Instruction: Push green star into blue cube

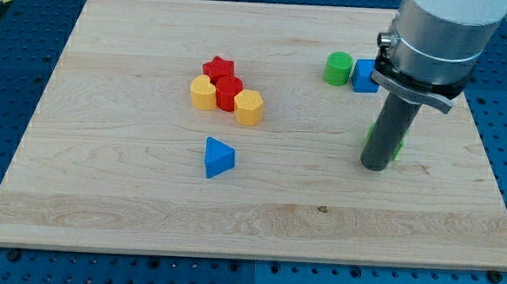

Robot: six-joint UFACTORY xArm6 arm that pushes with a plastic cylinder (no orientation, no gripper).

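The green star [399,143] lies at the view's right, mostly hidden behind my rod; only slivers of green show on either side of it. My tip [374,167] rests on the board right against the star, on its lower-left side. The blue cube [364,76] sits above the star toward the view's top, partly covered by the arm's grey body and apart from the star.
A green cylinder [337,68] touches the blue cube's left side. A cluster of a red star [219,68], a red cylinder [228,93], a yellow heart [203,93] and a yellow hexagon [248,107] sits mid-board. A blue triangle [218,157] lies below it.
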